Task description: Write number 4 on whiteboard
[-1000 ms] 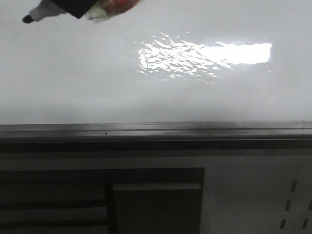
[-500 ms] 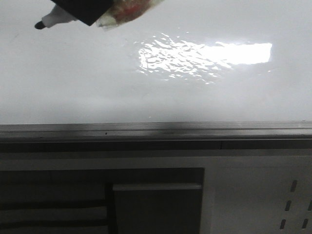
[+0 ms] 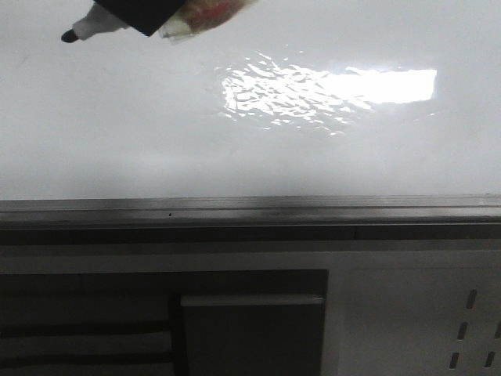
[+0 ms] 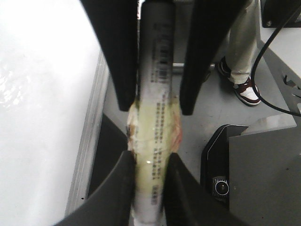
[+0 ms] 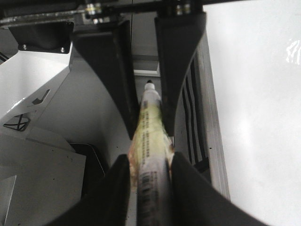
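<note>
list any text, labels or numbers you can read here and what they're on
Nothing can be read as words.
Left gripper's marker: barcode and rows of fine print, too blurred to read.
Right gripper's marker: barcode and fine print, also too blurred.
Whiteboard: no writing visible in the front view, only glare.

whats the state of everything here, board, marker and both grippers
whiteboard: blank, no strokes showing
number 4: not written yet
marker: uncapped, tape-wrapped, tip over the board, contact unclear
left gripper: shut on the marker
right gripper: shut on the marker
</note>
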Motion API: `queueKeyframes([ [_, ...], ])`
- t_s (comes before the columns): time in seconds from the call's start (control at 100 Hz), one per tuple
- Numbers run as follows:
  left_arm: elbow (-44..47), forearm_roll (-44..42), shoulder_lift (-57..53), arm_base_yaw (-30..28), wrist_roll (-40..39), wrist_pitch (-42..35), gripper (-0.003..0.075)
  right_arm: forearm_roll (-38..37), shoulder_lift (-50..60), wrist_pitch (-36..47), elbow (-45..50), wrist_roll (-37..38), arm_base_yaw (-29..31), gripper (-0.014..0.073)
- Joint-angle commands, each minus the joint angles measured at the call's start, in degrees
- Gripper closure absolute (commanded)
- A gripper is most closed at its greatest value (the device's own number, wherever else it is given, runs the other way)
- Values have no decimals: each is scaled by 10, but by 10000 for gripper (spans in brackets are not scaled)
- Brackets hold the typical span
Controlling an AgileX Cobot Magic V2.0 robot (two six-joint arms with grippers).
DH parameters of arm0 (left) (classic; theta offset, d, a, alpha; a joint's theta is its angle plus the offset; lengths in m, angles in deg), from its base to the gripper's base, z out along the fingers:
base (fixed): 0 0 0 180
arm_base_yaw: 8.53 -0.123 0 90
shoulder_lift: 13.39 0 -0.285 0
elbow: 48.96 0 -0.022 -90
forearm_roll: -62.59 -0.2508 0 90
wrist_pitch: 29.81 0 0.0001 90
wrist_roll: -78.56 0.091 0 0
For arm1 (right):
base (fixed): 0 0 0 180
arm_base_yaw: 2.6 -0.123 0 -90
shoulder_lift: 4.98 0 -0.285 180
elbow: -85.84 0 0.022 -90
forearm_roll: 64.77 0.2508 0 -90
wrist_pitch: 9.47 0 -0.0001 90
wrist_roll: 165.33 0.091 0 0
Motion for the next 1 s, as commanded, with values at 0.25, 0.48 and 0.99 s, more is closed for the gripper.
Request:
queueKeyframes([
  [0.25, -21, 18, -10, 5, 1, -24, 468, 21, 11, 2, -18, -6, -2, 659],
  [0.48, -23, -24, -65, -30, -76, -55, 355, -82, 27, 24, -30, 113, -1, 658],
  [0.99, 193, 3, -334, -255, -153, -184, 355, -396, 230, 160, 113, 619, -1, 658],
])
